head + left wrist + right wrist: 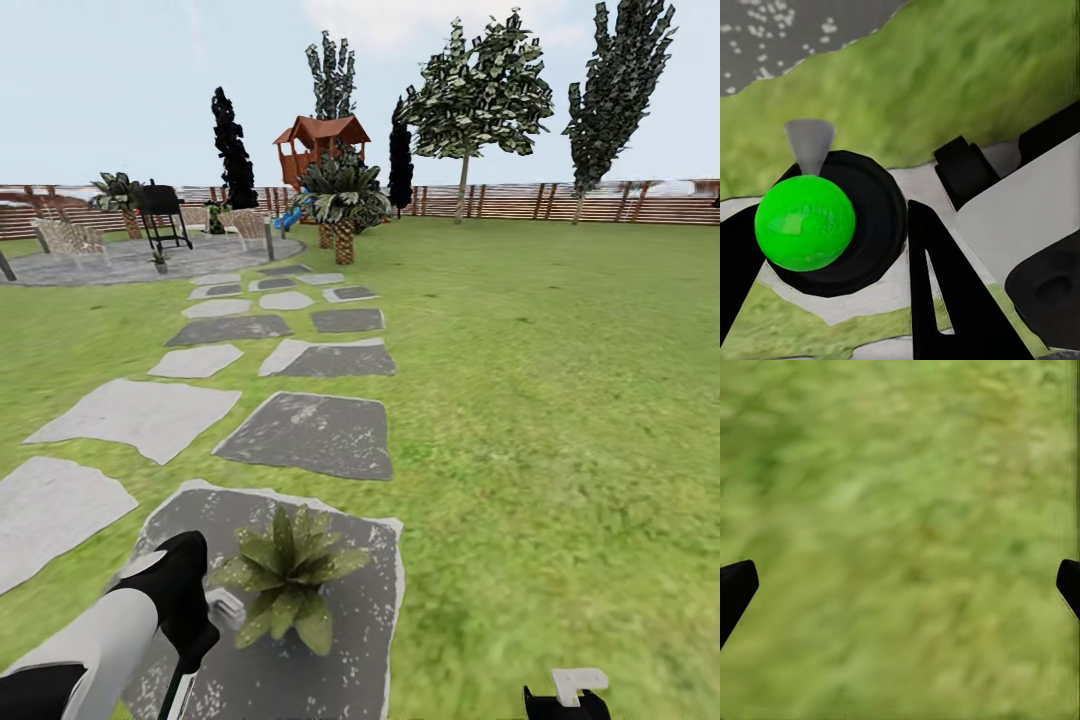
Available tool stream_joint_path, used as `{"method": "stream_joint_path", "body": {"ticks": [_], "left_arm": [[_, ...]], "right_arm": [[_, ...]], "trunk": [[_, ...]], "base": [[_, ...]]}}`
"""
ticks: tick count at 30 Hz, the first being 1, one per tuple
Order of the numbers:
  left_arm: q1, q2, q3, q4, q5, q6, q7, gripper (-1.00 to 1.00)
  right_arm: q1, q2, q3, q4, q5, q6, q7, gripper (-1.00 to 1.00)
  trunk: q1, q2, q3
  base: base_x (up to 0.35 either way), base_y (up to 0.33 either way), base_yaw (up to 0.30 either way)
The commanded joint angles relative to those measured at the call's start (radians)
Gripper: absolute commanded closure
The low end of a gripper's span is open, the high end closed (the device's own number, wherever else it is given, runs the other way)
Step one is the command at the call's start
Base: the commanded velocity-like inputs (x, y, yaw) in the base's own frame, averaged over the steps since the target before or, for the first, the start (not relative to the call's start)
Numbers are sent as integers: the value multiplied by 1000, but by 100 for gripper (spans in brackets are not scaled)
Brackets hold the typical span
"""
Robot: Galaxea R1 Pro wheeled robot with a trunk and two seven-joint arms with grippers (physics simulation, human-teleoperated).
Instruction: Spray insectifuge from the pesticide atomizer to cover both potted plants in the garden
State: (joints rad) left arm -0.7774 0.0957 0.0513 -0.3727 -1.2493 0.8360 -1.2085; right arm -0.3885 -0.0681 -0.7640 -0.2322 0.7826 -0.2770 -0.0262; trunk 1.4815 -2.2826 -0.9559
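Observation:
In the left wrist view my left gripper (832, 281) is shut on the pesticide atomizer (806, 221). It is seen end-on as a round black body with a bright green cap and a small grey cone nozzle. In the head view the left gripper (195, 620) hangs just left of a potted plant (285, 575), a low rosette of pointed green leaves on a dark stepping stone (360, 610). My right gripper (565, 698) sits low over the lawn, and in its wrist view the right gripper (900, 585) is open with only blurred grass between its fingertips (735, 589).
Pale and dark stepping stones (310, 430) lead to a round grey patio (120, 262) with a black grill (162, 215) and wicker chairs (68, 238). A palm-like plant (343, 200), a playhouse (320, 140), trees and a brown slatted fence (560, 200) stand beyond. Lawn (560, 400) spreads to the right.

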Motion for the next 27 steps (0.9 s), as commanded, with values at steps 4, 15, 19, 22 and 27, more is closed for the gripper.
{"method": "stream_joint_path", "body": {"ticks": [4,15,19,22,27], "left_arm": [[0,-1,5,-2,-9,8,-8,100],[0,-1,5,5,-8,6,-9,100],[0,-1,5,0,-8,4,-18,100],[-4,0,-3,-3,-11,-6,-41,100],[-8,4,-5,-5,-13,-41,-86,100]], "right_arm": [[-1,1,-7,2,11,-5,-3,-100],[-1,1,-8,2,11,-5,-3,-100],[-1,0,-8,2,11,-5,-3,-100],[-1,0,-8,2,11,-5,-3,-100],[-1,1,-6,2,11,-5,-3,-100]], "trunk": [[0,0,-1],[0,0,-1],[0,0,-1],[0,0,-1],[0,0,-1]], "base": [[-41,-264,217],[69,-271,240],[150,-270,24],[123,-234,2],[48,-60,104]]}}
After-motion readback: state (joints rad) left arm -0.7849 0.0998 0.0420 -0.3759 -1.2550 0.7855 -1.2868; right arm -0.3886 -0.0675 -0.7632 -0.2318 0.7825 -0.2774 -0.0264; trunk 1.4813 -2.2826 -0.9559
